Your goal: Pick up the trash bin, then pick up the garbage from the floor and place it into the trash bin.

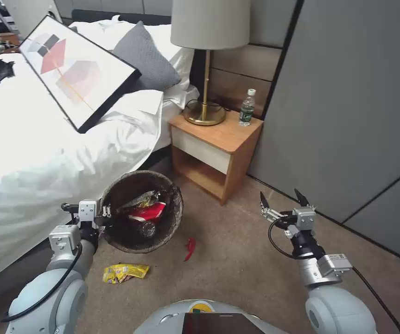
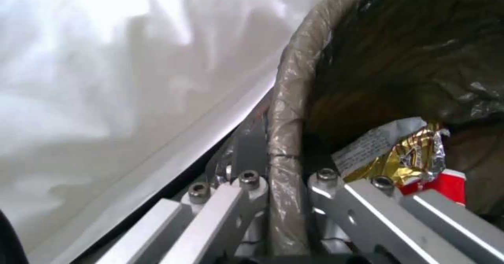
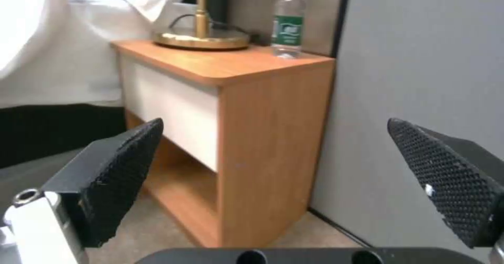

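The left tool point(image 1: 103, 212) is pinched on the near rim of the small round trash bin point(image 1: 174, 218), which is lined with a dark brown-black bag and sits tilted beside the white bed point(image 1: 33, 153), its mouth facing up toward the head camera. In the left wrist view, one finger runs down outside the bag-wrapped rim point(image 2: 286, 138) and the other inside it, so the rim is clamped between them. Whether the bin is lifted off the grey-brown carpet point(image 1: 237, 260) or resting on it is hard to judge from here.

Inside the bin lie a crushed red-and-white paper cup point(image 1: 148, 212), a crumpled gold-and-silver foil wrapper point(image 1: 140, 200) and what looks like a dark bottle end point(image 1: 147, 229). The wrist view shows the foil wrapper point(image 2: 404, 154) just above the red cup point(image 2: 446, 183).

On the carpet, near the bin's lower edge, lies a small red scrap point(image 1: 190, 248). A yellow snack wrapper point(image 1: 124, 272) lies farther toward the robot, close to the left arm.

The right tool point(image 1: 282, 199) hangs in the air well to the right of the bin, fingers spread wide and holding nothing, pointing toward the wooden bedside tabletop point(image 3: 231, 63). On that tabletop stand a brass lamp base point(image 3: 201, 39) and a clear plastic bottle with a green label point(image 3: 288, 24).
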Robot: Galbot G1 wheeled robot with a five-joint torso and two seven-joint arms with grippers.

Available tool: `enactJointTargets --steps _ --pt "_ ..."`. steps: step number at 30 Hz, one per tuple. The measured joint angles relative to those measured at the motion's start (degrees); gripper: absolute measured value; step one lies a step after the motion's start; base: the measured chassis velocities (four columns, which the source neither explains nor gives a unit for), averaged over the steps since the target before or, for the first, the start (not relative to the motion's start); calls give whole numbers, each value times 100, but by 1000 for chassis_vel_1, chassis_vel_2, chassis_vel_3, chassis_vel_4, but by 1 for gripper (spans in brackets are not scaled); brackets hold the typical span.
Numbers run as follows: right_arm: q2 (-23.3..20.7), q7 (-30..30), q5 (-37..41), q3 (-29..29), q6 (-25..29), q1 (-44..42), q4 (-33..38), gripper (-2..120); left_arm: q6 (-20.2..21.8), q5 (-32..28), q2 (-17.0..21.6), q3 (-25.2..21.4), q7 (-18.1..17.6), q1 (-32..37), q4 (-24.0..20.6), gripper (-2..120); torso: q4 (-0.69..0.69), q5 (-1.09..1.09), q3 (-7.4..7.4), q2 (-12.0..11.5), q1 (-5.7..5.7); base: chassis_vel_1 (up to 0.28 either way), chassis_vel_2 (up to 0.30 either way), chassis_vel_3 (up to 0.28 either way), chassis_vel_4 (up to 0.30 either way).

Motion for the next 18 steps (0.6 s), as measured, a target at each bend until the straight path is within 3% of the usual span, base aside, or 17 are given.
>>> enactJointTargets --steps 18 --pt "-33 24 3 -163 -111 19 -72 100 -10 29 -5 60 -2 45 0 3 0 0 0 0 0 66 71 68 62"
